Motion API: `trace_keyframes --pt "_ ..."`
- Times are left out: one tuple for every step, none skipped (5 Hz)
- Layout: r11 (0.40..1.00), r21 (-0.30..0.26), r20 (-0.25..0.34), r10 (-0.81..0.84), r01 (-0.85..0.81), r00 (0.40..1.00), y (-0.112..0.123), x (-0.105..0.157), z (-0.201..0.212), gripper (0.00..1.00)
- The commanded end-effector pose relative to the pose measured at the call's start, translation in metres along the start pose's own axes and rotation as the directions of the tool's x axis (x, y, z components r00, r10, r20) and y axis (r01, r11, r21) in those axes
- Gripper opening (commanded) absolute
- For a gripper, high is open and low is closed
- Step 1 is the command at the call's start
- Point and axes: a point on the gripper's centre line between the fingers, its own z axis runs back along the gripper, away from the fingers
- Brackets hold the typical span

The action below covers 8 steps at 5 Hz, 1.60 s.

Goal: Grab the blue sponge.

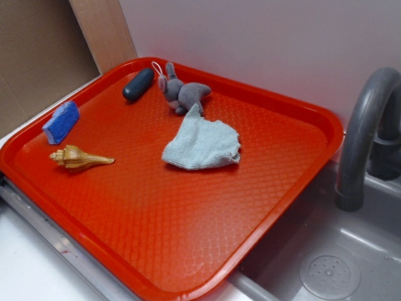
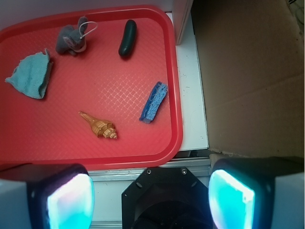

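The blue sponge (image 1: 61,122) lies on the red tray (image 1: 188,238) against its left rim. In the wrist view the sponge (image 2: 154,101) sits near the tray's right rim (image 2: 178,119), tilted. My gripper (image 2: 150,198) is open and empty, high above and off the tray's near edge, its two glowing pads wide apart. The gripper does not show in the exterior view.
On the tray: a tan seashell (image 1: 78,158) beside the sponge, a dark navy capsule (image 1: 138,84), a grey plush mouse (image 1: 182,94) and a pale grey-blue knitted cloth (image 1: 202,143). A grey sink (image 1: 326,263) with a faucet (image 1: 363,138) is on the right. Cardboard (image 2: 252,76) stands beyond the tray.
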Motion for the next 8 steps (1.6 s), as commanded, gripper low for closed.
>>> trace_keyframes --pt "1.000 0.000 0.000 0.000 0.000 1.000 0.000 0.000 0.000 1.00" --pt "0.997 0.028 0.055 0.065 -0.067 0.996 -0.001 0.004 -0.005 1.00" --pt "0.988 0.049 0.116 0.139 -0.146 0.983 0.002 0.006 -0.010 1.00" --pt "0.935 0.057 0.262 0.325 -0.350 0.909 0.011 0.007 -0.017 1.00" --pt "0.894 0.026 0.344 0.412 -0.447 0.844 0.015 0.012 -0.043 1.00" --pt "0.859 0.030 0.351 0.470 -0.511 0.810 0.010 0.020 -0.072 1.00" --pt "0.831 -0.030 0.303 0.537 -0.556 0.787 0.007 0.038 -0.109 1.00" --pt "0.823 -0.082 0.245 0.563 -0.562 0.789 -0.001 0.045 -0.145 1.00"
